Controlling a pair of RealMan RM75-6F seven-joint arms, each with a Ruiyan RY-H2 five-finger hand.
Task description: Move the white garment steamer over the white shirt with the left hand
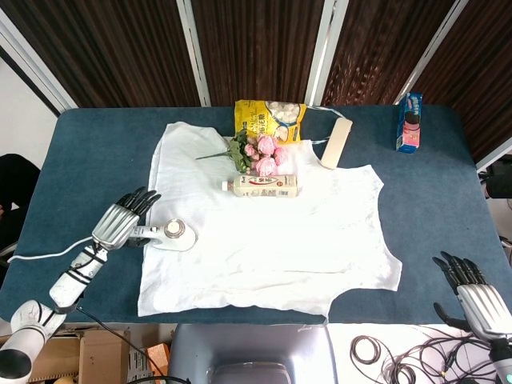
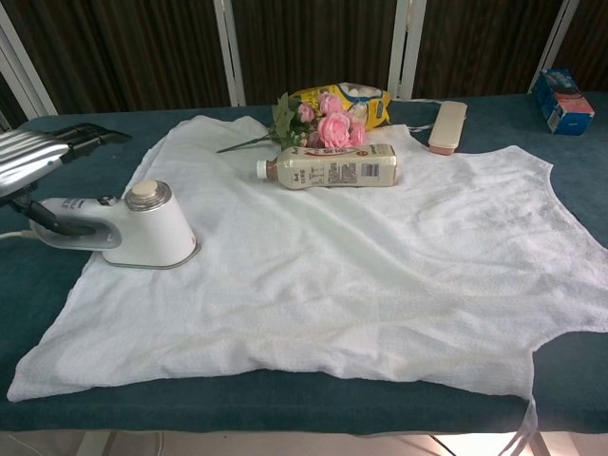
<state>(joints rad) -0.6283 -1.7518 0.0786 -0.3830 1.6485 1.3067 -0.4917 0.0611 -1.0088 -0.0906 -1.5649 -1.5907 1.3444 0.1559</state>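
Right hand: the right hand (image 1: 478, 300) sits at the near right corner, off the worktop edge, fingers spread, holding nothing.
Left hand: the left hand (image 1: 120, 222) hovers above the steamer handle, fingers extended and apart, gripping nothing; in the chest view its thumb is still inside the handle's opening.
Steamer: the steamer (image 2: 128, 228) stands upright on the left edge of the shirt, handle pointing left toward the left hand; its cable (image 1: 44, 252) runs off to the left over the worktop.
Shirt: the shirt (image 1: 264, 224) lies spread flat across the middle of the worktop (image 1: 96, 152).
Bottle: a bottle (image 2: 328, 166) lies on its side on the upper part of the shirt.
Flowers: pink flowers (image 1: 260, 152) lie just behind the bottle.
Bag: a yellow bag (image 1: 268, 118) lies behind the flowers, at the shirt's far edge.
Case: a beige case (image 1: 337, 142) lies right of the bag.
Box: a blue box (image 1: 409, 122) stands at the far right, well apart from the shirt.
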